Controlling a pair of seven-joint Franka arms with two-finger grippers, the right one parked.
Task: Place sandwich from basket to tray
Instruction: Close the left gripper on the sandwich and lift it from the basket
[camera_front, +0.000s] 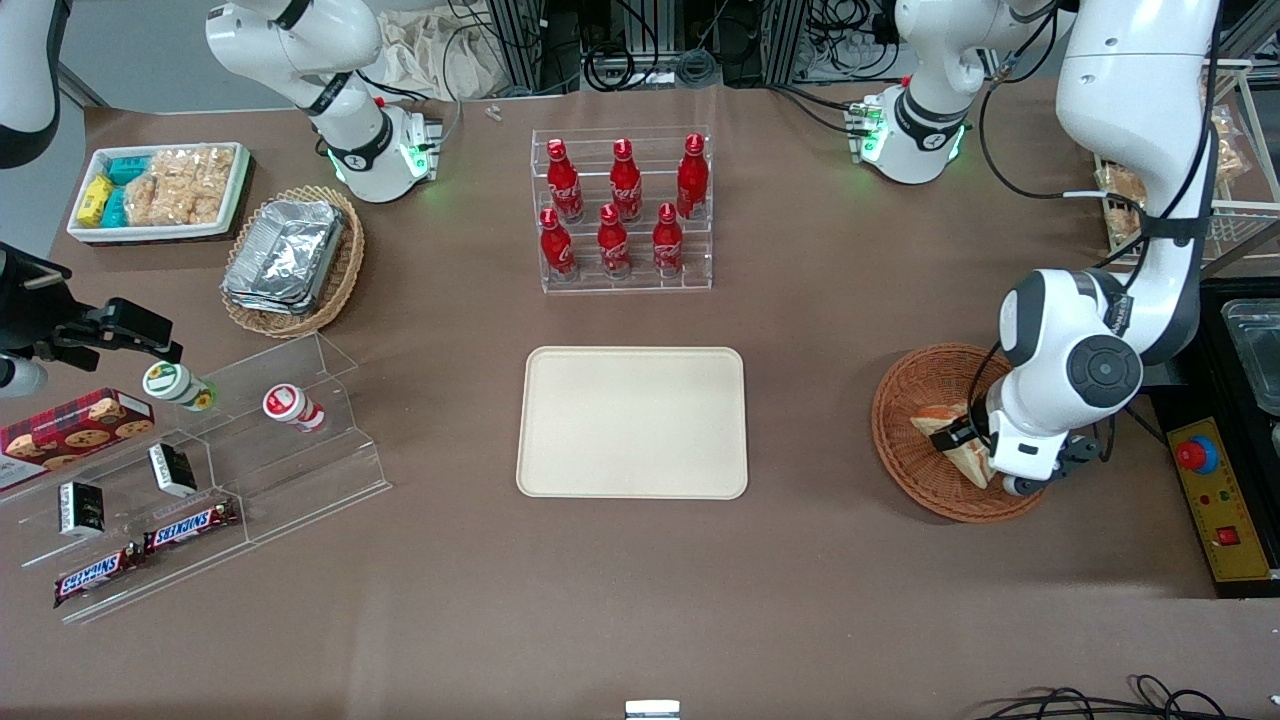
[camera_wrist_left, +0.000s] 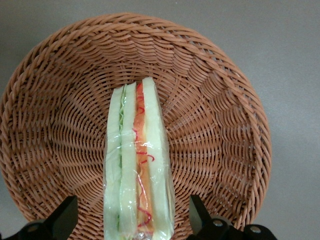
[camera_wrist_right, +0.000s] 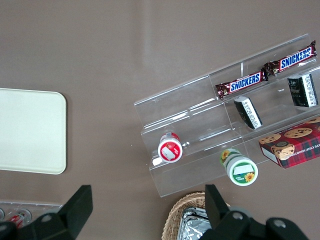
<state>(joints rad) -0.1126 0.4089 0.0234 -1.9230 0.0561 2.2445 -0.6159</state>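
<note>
Plastic-wrapped triangular white-bread sandwich (camera_wrist_left: 136, 165) lies in round reddish-brown wicker basket (camera_wrist_left: 215, 90), not lifted. Pincer (camera_wrist_left: 134, 220) spread wide, fingers straddling sandwich, nothing gripped. Flat cream rectangular tray (camera_front: 632, 421) bare. Grasp, carry, placement remain.

Front cam high, looks down over whole table; left wrist cam close above basket (camera_wrist_left: 220, 100); both share it.

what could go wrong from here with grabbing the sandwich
The hand is open over the basket, a finger on each side of the sandwich.

1. The sandwich is in shiny wrap and stands on its narrow edge, so it may slip or tip as the fingers close.
2. A hard squeeze could crush the soft bread.
3. The basket's sloping wall is near the fingers; they could snag it and drag the basket.
</note>
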